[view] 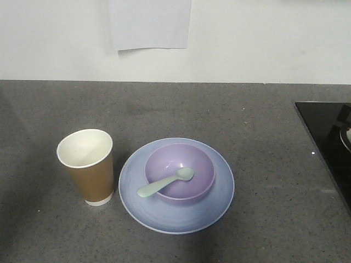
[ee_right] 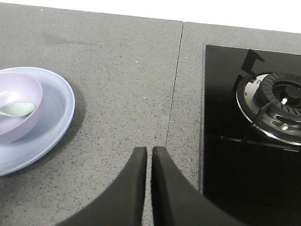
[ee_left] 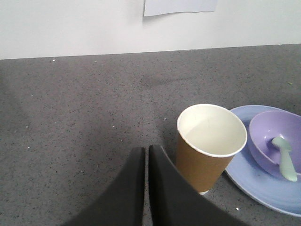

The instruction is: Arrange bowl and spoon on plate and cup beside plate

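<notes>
Bowl (view: 180, 171) was seen seated on the plate (view: 176, 219), roughly centred, slightly toward the far side. Spoon (view: 165, 182) was laid inside the bowl, scoop end in the basin, handle resting over the near-left rim. Cup (view: 88, 167) was stood upright on the bench (view: 258, 137) just beside the plate's left edge; contact between the two could not be confirmed. Left gripper (ee_left: 146, 155) was seen with fingers closed together, holding nothing, near the cup but apart from it. Right gripper (ee_right: 149, 155) was likewise closed and empty, well apart from the plate, between it and the hob (ee_right: 249, 136). Arrangement was judged complete as shown: all three placements done. Nothing was seen left to place; only arm retreat would remain.
</notes>
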### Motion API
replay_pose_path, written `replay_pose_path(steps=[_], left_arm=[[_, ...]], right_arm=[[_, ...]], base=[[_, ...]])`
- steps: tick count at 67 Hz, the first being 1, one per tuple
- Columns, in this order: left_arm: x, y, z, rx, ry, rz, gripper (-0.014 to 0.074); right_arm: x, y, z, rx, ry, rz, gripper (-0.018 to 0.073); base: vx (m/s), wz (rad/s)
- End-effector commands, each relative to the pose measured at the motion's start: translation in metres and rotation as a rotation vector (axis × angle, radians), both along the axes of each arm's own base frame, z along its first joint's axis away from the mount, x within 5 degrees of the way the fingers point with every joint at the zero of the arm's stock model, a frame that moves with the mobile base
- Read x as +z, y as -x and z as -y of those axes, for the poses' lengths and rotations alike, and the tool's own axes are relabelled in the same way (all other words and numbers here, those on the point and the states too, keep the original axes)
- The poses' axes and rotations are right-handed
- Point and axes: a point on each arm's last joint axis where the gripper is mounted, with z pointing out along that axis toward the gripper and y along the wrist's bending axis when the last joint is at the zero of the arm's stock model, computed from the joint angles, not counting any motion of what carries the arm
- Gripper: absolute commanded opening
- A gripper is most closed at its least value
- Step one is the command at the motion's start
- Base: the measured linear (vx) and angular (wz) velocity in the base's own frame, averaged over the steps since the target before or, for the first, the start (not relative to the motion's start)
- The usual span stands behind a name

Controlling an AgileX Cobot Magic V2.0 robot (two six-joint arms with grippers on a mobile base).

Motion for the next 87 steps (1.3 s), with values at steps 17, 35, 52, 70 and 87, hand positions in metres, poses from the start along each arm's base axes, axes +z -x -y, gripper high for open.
replay_pose_path(steps=[17,35,52,70,87], left_arm=[[0.012,-0.001,0.001,-0.005,0.026,0.079,-0.0008],[0.012,-0.001,0.001,-0.005,0.026,0.079,-0.0007],[0.012,-0.001,0.001,-0.005,0.025,0.079,-0.0006],[-0.002,0.003,-0.001,-0.004,0.020,0.127,-0.0006],[-0.061,0.022,-0.004,-0.012,0.079,0.345,-0.0006]], right_arm=[[0.012,-0.003,0.001,-0.004,0.008,0.086,-0.0011],[0.012,-0.003,0.001,-0.004,0.008,0.086,-0.0011],[0.012,-0.003,0.001,-0.004,0.008,0.086,-0.0011],[0.012,-0.003,0.001,-0.004,0.008,0.086,-0.0011],[0.012,-0.003,0.001,-0.004,0.009,0.085,-0.0011]], base=[[0.00,0.00],[0.00,0.00],[0.00,0.00],[0.00,0.00],[0.00,0.00]])
